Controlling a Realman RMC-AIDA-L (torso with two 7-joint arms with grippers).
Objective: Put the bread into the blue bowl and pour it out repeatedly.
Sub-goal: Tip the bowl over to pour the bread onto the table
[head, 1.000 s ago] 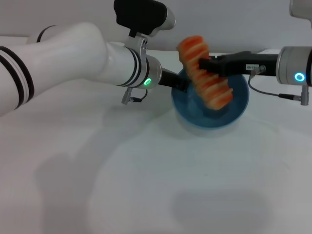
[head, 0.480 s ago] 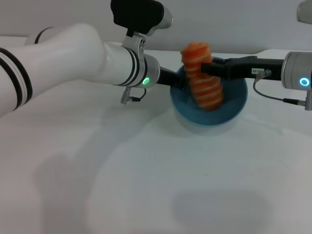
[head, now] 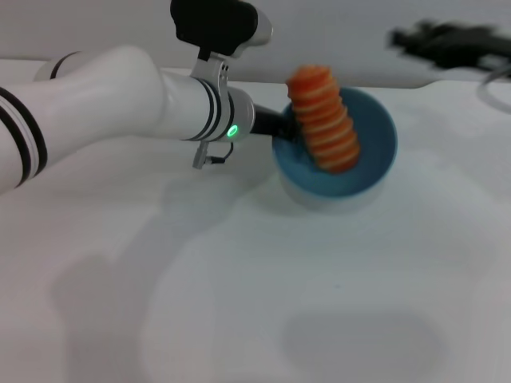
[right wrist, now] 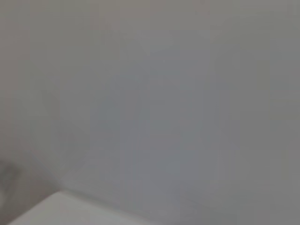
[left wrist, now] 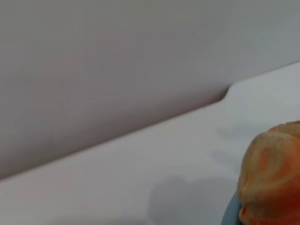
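The bread, orange with cream stripes, stands on end inside the blue bowl and leans toward its back left rim. My left gripper is at the bowl's left rim, shut on it. My right gripper is a blurred dark shape far off at the top right, empty and apart from the bread. The left wrist view shows the bread's end and a sliver of the bowl.
The white table spreads in front of the bowl. A grey wall runs behind the table. My left arm stretches across the left half of the view.
My right gripper has let go of the bread and pulled back up to the right. The bread now rests in the bowl. The left arm and bowl shifted slightly left.
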